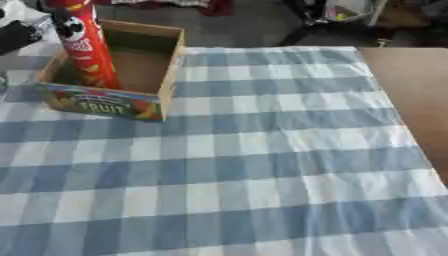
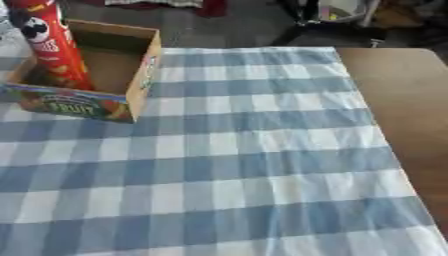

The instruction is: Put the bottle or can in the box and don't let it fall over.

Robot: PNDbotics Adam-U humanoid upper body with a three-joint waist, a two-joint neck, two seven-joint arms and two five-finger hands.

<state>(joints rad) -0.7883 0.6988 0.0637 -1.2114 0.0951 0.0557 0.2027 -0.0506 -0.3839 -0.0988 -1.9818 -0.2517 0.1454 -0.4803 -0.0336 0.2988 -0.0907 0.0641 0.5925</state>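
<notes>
One red can stands upright in one cardboard box; the left hand's fingers cannot be made out.

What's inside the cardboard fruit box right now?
A tall red chip can stands in the cardboard fruit box, near its left side. The rest of the floor that shows is bare brown cardboard. The near wall hides the can's base and the front strip of floor.

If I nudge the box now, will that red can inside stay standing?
Probably not safely. The tall, narrow red can rises far above the walls of the cardboard box, so it looks apt to tip. It already seems slightly tilted. Being round, it would likely roll if it fell.
</notes>
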